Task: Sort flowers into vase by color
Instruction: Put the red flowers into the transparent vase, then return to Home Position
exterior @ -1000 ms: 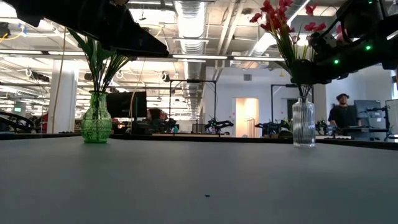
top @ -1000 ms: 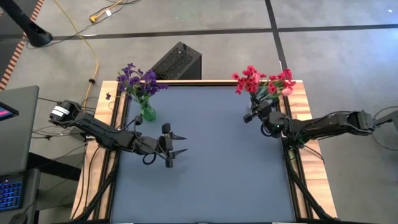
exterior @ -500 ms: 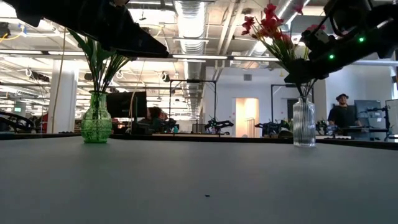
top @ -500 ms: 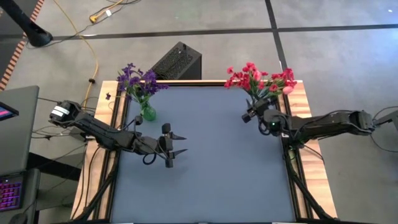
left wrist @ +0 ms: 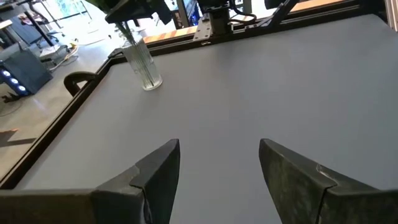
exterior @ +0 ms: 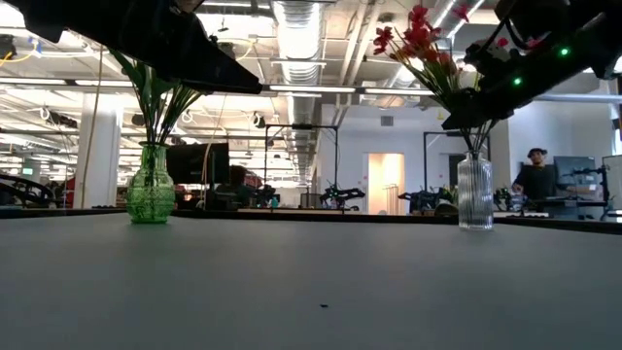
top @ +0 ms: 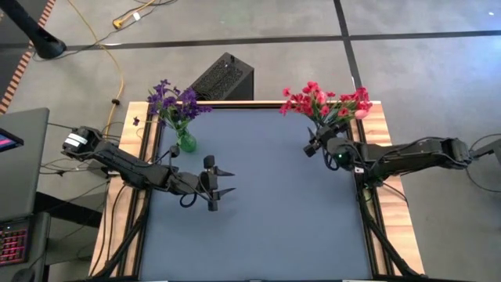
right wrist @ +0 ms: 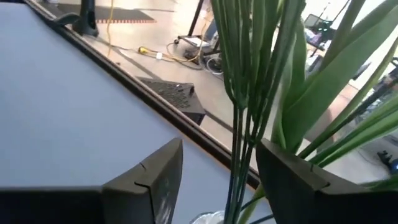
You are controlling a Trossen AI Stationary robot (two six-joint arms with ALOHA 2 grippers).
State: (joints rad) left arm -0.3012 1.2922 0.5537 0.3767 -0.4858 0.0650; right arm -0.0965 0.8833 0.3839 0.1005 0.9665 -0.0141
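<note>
A clear glass vase (exterior: 475, 194) at the table's far right holds red flowers (top: 321, 102) and a pink one (top: 362, 114). Their green stems (right wrist: 239, 124) stick into its mouth. My right gripper (top: 311, 147) is open just above the vase, and the stems rise through the gap between its fingers (right wrist: 219, 168); I see no contact there. A green vase (top: 186, 142) at the far left holds purple flowers (top: 172, 98). My left gripper (top: 223, 182) hangs open over the left middle of the table, with nothing between its fingers.
A black box (top: 223, 78) sits on the floor just beyond the table's far edge. Wooden rails (top: 383, 157) run along the table's left and right sides. The grey mat (top: 266, 219) between the vases and the near edge is bare. A person (exterior: 533, 175) stands in the room beyond.
My right gripper has opened and let go of the red flowers' stems, and it has turned a little. The red spray has tipped toward the table's left and now stands in the clear vase on its own.
</note>
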